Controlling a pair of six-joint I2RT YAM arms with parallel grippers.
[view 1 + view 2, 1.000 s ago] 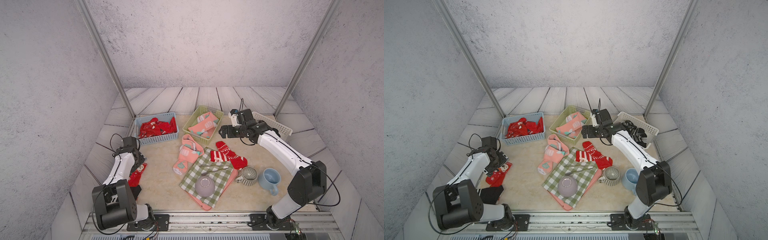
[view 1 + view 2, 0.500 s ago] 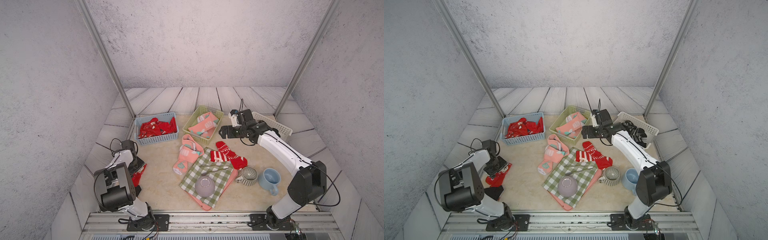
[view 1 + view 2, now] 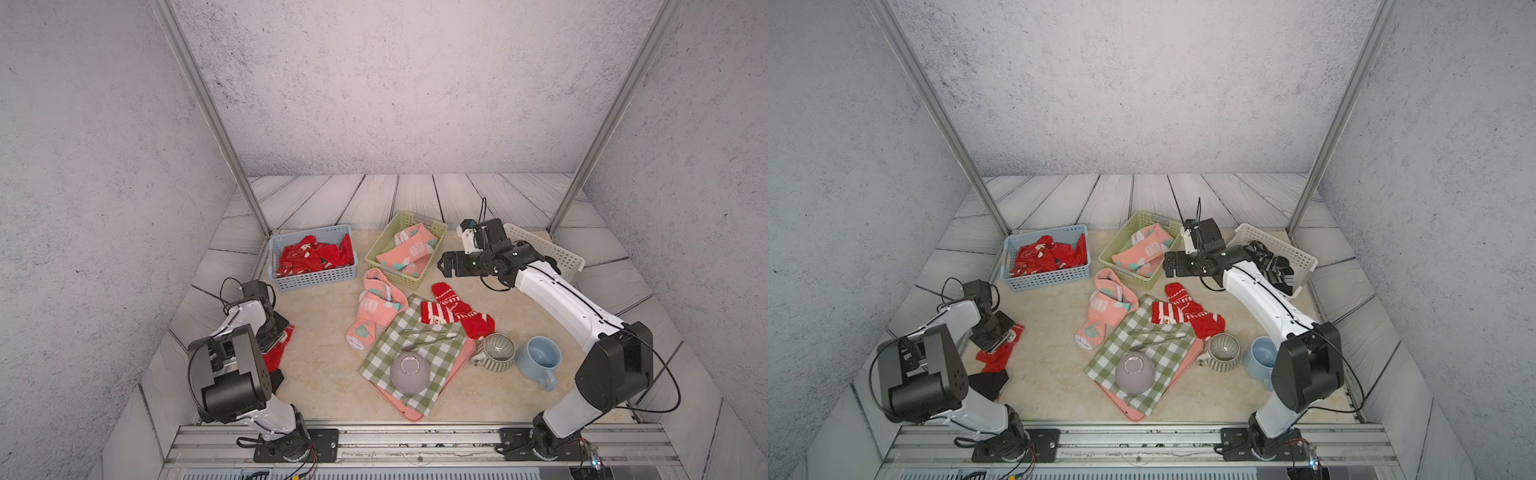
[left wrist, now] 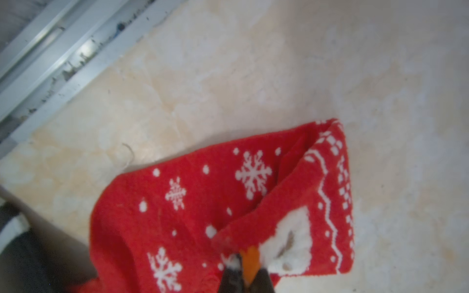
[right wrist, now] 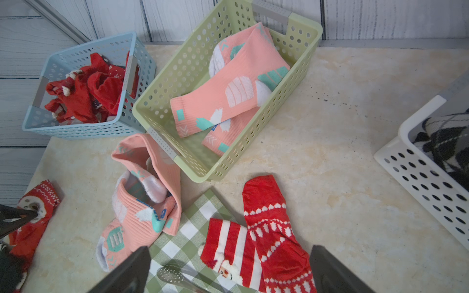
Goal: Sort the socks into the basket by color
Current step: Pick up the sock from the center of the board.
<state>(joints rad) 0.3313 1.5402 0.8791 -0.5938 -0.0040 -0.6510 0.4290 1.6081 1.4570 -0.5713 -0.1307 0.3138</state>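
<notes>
Where left gripper (image 4: 245,272) is pressed together, fold of red snowflake sock (image 4: 203,203) is pinched, sock lying on table (image 4: 228,76) well left of green basket (image 3: 392,277). Right gripper (image 3: 448,264) is held spread just right of green basket; two red socks (image 3: 457,311) are seen near same basket.

Salmon socks (image 5: 228,83) inside green basket (image 5: 162,83); red socks (image 5: 269,228) at checked cloth's (image 5: 200,218) edge.
</notes>
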